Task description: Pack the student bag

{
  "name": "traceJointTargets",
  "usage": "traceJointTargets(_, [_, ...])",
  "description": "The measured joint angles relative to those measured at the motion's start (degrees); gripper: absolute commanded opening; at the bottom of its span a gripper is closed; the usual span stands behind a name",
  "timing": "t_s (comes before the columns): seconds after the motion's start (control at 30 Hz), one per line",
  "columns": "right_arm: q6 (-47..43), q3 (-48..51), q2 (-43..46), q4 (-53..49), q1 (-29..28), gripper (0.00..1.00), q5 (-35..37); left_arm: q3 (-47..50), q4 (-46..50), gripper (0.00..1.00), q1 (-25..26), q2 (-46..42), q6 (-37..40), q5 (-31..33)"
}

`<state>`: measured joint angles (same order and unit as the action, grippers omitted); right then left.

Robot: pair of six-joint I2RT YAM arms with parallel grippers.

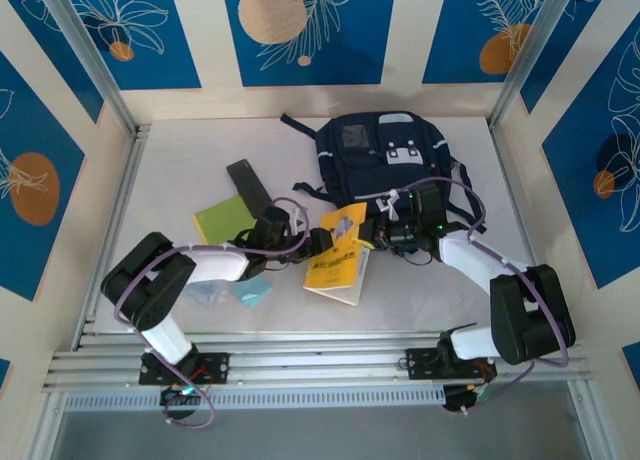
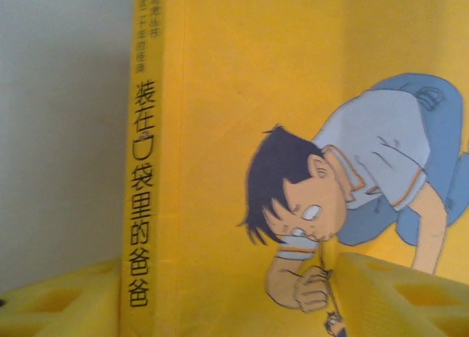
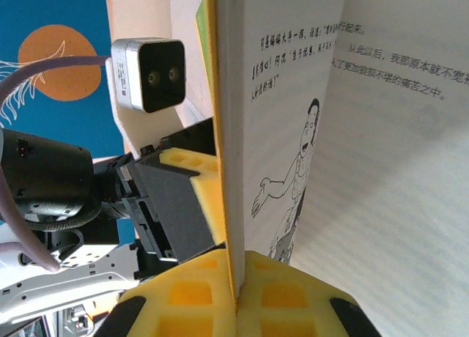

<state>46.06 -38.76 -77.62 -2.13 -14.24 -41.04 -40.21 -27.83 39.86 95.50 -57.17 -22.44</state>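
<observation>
Pinching the edge of an open yellow book, the right gripper is pressing its yellow pads together on the cover. The left gripper is pointing at the book from 9 o'clock with its fingers spread, one pad touching the cover. The student bag is lying flat on the table at 12 o'clock of the book, just beyond the right gripper. A green notepad is lying at 10 o'clock.

A robotics lab test cell: a white bench framed by aluminium posts, printed blue backdrop panels, and slotted mounting rails carrying two robot arms.
</observation>
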Motion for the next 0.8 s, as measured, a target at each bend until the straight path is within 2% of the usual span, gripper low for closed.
traceJointTargets(0.17, [-0.9,0.3,0.7,-0.5,0.6,0.00,0.1,-0.1,1.8,0.30,-0.3,-0.1,1.1,-0.1])
traceJointTargets(0.23, [-1.1,0.5,0.7,-0.8,0.6,0.00,0.3,-0.1,3.0,0.26,-0.5,-0.6,1.7,0.1])
traceJointTargets(0.33, [-1.5,0.7,0.7,-1.7,0.6,0.00,0.7,-0.1,4.9,0.12,-0.6,-1.8,2.2,0.3])
traceJointTargets(0.37, [-1.7,0.7,0.7,-2.0,0.5,0.04,1.0,-0.2,5.4,0.07,-0.7,-2.3,2.5,0.2])
traceJointTargets(0.4, [-1.9,0.7,0.7,-2.5,0.5,0.13,1.4,-0.3,6.1,0.05,-0.7,-2.8,2.8,0.3])
traceJointTargets(0.47, [-2.2,0.6,0.7,-4.1,0.4,0.53,2.6,-0.6,8.1,0.02,-1.1,-4.2,3.7,0.4])
traceJointTargets(0.5, [-2.3,0.3,0.7,-5.0,0.3,0.67,3.3,-0.9,9.2,0.00,-1.4,-4.9,3.9,0.4])
traceJointTargets(0.6, [-2.3,-2.3,0.8,-10.2,-0.7,0.98,7.0,-2.0,13.3,0.00,-2.6,-8.1,5.3,0.4])
traceJointTargets(0.8, [2.1,-10.5,4.9,-19.2,-3.8,1.00,17.3,-7.6,21.4,0.00,-7.5,-13.9,9.1,4.7])
